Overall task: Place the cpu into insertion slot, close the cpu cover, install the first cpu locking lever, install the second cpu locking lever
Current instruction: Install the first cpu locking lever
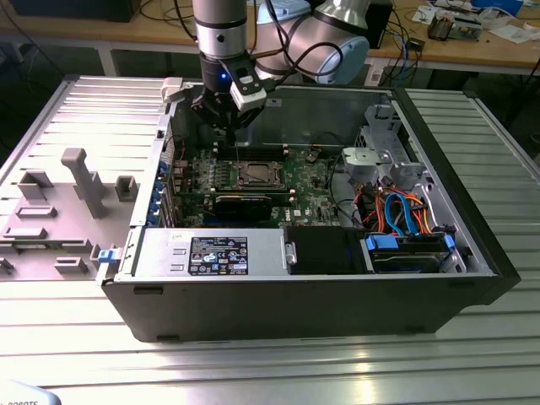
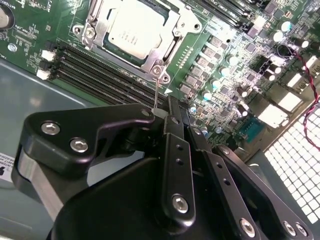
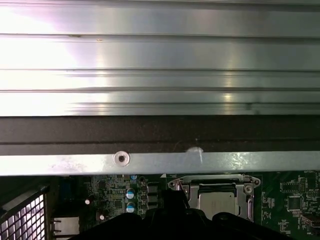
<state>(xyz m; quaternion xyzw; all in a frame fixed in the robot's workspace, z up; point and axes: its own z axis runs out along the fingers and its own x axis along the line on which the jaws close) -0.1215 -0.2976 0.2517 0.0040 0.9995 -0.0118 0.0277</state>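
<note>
The cpu point(image 2: 136, 27) is lying seated under the closed cpu cover point(image 2: 169, 47) while the pincer point(image 2: 161, 114) is clamping a locking lever point(image 2: 157, 92).

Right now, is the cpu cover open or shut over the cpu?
Shut: in the second wrist view the cpu cover lies flat around the cpu, whose top shows through its window.

Ribbed metal table point(image 1: 270, 363) with two loads.
An open computer case point(image 1: 295, 299) sits mid-table in the exterior view. At its 9 o'clock, just beside it, lies a grey fixture plate point(image 1: 51, 228) carrying upright blocks.
</note>
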